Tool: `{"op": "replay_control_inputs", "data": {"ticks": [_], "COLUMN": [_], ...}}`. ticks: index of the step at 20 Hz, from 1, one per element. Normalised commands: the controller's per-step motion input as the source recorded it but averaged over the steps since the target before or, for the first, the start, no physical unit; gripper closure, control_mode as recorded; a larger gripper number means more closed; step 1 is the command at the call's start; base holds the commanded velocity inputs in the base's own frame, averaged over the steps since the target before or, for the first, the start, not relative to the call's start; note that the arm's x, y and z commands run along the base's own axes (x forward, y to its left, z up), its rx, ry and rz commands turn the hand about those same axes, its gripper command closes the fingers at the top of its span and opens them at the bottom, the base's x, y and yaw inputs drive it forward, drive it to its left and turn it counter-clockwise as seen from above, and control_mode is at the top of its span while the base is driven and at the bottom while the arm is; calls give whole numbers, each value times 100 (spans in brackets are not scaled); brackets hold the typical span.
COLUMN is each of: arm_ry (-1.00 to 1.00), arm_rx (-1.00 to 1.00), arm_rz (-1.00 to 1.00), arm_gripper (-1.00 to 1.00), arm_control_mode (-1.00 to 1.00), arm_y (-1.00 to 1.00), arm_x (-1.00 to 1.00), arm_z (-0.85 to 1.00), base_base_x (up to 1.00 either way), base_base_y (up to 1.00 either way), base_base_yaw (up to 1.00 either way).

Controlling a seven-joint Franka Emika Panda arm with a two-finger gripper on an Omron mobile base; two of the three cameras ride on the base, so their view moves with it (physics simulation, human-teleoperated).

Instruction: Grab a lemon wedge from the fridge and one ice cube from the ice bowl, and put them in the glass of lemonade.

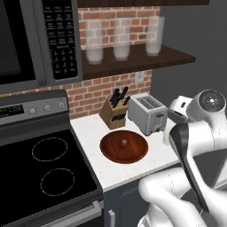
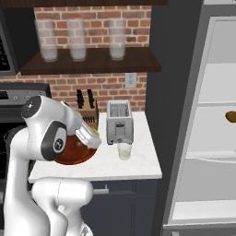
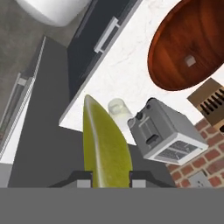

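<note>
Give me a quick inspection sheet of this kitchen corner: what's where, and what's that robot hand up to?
Surface: white counter, beside a black stove.
Job's things: lemon wedge gripped in the hand; wooden bowl holding one ice cube; glass of lemonade in front of the toaster; fridge open.
Clutter: toaster, knife block, three tall glasses on a shelf.
Hand: hand shut on the wedge, above the counter.
Cables: nothing seen.
Surroundings: brick wall, microwave.

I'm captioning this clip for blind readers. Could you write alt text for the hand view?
The tool grips a yellow-green lemon wedge, seen from above a white counter. Beyond the wedge stand a small glass of lemonade and a silver toaster; a wooden bowl holds one ice cube.
</note>
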Motion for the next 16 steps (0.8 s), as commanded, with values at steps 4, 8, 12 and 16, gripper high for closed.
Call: {"op": "replay_control_inputs", "data": {"ticks": [4,8,12,16], "arm_ry": [-5,0,0,0], "arm_rx": [0,0,0,0], "arm_rz": [0,0,0,0], "arm_gripper": [100,100,100,100], "arm_control_mode": [-100,-100,-100,-100], "arm_y": [-24,-32,-23,-1], "arm_x": [48,46,43,41], "arm_z": [-34,-38,-37,-21], "base_base_x": [0,0,0,0], "base_base_y": [0,0,0,0], "base_base_yaw": [0,0,0,0]}}
